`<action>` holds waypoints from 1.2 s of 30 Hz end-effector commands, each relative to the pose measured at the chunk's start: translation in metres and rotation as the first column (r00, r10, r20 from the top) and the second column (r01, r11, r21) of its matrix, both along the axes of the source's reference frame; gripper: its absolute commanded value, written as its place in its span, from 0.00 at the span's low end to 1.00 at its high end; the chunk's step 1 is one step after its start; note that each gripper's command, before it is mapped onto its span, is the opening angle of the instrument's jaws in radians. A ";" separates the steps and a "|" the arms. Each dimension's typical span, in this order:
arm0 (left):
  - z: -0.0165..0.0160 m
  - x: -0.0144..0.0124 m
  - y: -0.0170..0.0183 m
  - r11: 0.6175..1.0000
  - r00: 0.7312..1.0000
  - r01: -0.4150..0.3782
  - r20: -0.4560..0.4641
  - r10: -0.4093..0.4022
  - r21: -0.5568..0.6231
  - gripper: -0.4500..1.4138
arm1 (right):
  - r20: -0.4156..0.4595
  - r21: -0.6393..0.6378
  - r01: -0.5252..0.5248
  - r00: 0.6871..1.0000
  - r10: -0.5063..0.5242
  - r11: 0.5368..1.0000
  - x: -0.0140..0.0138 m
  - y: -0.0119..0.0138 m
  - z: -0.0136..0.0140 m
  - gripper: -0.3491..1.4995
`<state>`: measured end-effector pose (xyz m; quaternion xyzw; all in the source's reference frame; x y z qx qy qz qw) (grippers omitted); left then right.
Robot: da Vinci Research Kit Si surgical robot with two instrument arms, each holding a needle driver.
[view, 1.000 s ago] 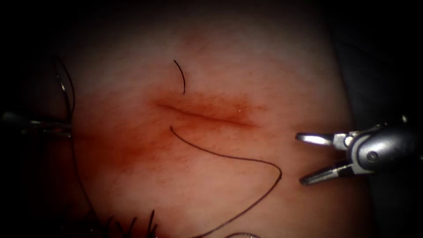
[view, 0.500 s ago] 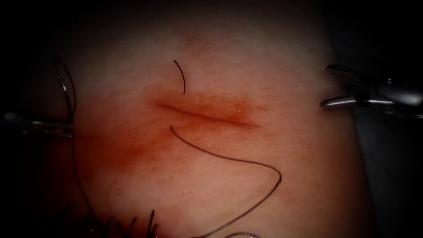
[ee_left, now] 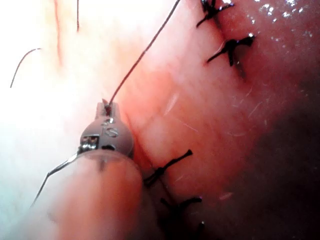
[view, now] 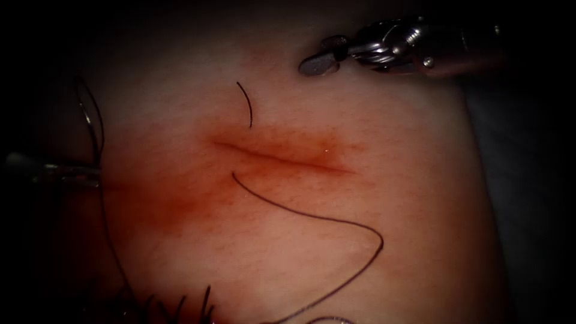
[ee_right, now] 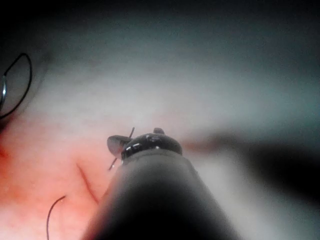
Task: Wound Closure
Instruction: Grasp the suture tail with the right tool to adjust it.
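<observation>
From the endoscope, the cut (view: 282, 157) runs across the middle of the tissue (view: 420, 198), with red fluid (view: 156, 204) staining the tissue around it and to its near left. The left tool (view: 93, 174) lies at the far left edge, well left of the cut. Its jaws are pressed together on the needle (view: 90, 120), apparently close to the thread end. The needle arcs away from the jaws toward the far side, clear of the tissue. The thread (view: 336, 219) starts at the near edge of the cut, loops right and runs back toward the near edge of the tissue. A short strand (view: 246, 105) stands just beyond the far edge of the cut. Dark cut ends of thread (view: 180, 306) bristle at the near edge. The right tool (view: 324, 54) hovers over the far side, beyond the cut, its jaws a little spread and holding nothing.

In the left wrist view, the left tool (ee_left: 107, 106) is clamped shut and the thread (ee_left: 145, 50) leaves its tip. The tool's body hides part of the needle (ee_left: 52, 172). Finished stitches (ee_left: 167, 167) cross the tissue (ee_left: 210, 115) beside it.

In the right wrist view, the right tool (ee_right: 138, 138) is parted and empty. Its shaft hides much of the tissue (ee_right: 60, 150). The cut (ee_right: 87, 185), the thread (ee_right: 50, 217) and the needle (ee_right: 22, 85) lie beyond.
</observation>
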<state>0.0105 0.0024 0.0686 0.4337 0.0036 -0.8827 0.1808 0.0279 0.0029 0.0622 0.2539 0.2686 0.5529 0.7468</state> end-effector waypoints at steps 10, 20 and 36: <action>0.0008 -0.0005 0.0001 1.000 1.000 0.001 -0.002 -0.001 -0.003 0.00 | 0.123 0.067 0.037 0.991 -0.045 0.997 0.0094 -0.0001 0.0046 0.66; 0.0008 -0.0005 0.0000 1.000 1.000 0.002 -0.004 -0.002 0.002 0.00 | 0.213 0.080 0.066 0.974 -0.082 0.995 0.0122 -0.0012 0.0085 0.55; 0.0006 -0.0003 -0.0001 1.000 1.000 0.001 -0.004 -0.001 0.002 0.00 | 0.281 0.075 0.150 0.945 -0.165 0.986 0.0131 -0.0027 0.0116 0.04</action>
